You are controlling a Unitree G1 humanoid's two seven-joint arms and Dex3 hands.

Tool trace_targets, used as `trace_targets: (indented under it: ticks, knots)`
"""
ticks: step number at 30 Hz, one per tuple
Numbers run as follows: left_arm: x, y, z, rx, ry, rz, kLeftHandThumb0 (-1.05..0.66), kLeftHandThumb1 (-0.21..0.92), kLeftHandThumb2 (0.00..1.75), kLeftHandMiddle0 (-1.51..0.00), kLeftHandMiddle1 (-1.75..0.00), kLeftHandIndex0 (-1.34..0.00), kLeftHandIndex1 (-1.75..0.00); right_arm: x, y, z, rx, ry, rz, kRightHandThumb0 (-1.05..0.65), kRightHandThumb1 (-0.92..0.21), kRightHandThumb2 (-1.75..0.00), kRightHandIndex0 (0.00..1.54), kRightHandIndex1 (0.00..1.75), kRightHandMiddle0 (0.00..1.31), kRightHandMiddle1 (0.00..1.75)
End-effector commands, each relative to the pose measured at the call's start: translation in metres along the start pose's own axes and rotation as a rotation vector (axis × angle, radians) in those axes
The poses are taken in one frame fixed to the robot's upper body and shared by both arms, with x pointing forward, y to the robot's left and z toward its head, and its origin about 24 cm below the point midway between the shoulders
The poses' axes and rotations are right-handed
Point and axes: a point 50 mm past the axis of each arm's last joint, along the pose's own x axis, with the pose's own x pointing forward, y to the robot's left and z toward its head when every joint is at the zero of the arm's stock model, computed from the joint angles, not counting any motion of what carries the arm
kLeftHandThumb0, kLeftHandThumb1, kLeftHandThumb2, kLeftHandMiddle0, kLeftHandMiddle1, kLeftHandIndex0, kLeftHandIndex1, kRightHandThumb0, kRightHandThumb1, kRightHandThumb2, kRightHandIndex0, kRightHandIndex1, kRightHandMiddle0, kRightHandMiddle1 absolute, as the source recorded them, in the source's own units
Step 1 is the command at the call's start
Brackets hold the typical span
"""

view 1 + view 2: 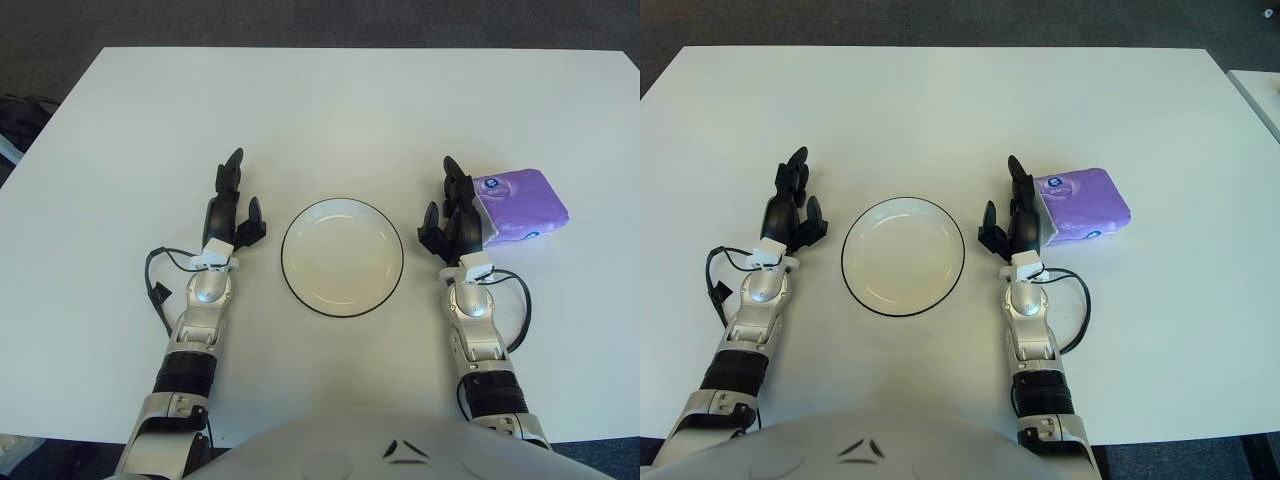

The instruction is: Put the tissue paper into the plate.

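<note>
Note that the purple tissue pack [520, 207], long axis crosswise, lies just outboard of your right hand [456, 222], whose open fingers [452, 182] grip nothing; the left hand [228, 215] sits open left of the plate [342, 258].

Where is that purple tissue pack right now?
The purple tissue pack lies on the table's right side, right beside the open right hand, outside the plate.

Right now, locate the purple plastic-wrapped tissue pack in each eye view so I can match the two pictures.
Left eye view: the purple plastic-wrapped tissue pack lies right of centre, near the right edge, against the right hand.
Right eye view: the same pack sits right of centre but farther from the edge.
Shared landmark: the round white plate with a dark rim, just left of the right hand in both views.
</note>
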Motion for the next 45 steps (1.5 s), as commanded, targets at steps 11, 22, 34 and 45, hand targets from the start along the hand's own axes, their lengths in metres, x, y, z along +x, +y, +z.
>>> trace_targets:
  ticks: [11, 22, 34, 45]
  knots:
    - [-0.0342, -0.0053, -0.0369, 0.000, 0.204, -0.026, -0.80, 0.92, 0.91, -0.22, -0.01, 0.00, -0.41, -0.0194, -0.0024, -0.0249, -0.038, 0.149, -0.003, -0.70, -0.92, -0.89, 0.10, 0.00, 0.00, 0.31]
    - [-0.0349, -0.0056, -0.0370, 0.002, 0.210, -0.025, -0.80, 0.92, 0.90, -0.21, -0.01, 0.00, -0.42, -0.0198, -0.0019, -0.0253, -0.032, 0.155, 0.001, -0.69, -0.92, -0.89, 0.11, 0.00, 0.00, 0.32]
    - [-0.0346, -0.0071, -0.0366, 0.003, 0.208, -0.026, -0.80, 0.92, 0.91, -0.21, 0.00, 0.00, -0.43, -0.0199, -0.0021, -0.0243, -0.022, 0.150, 0.007, -0.69, -0.92, -0.90, 0.12, 0.01, 0.00, 0.32]
    - [-0.0341, -0.0090, -0.0362, -0.003, 0.208, -0.029, -0.80, 0.92, 0.91, -0.21, 0.00, 0.00, -0.43, -0.0199, -0.0037, -0.0205, -0.029, 0.124, 0.012, -0.69, -0.92, -0.88, 0.10, 0.00, 0.00, 0.33]
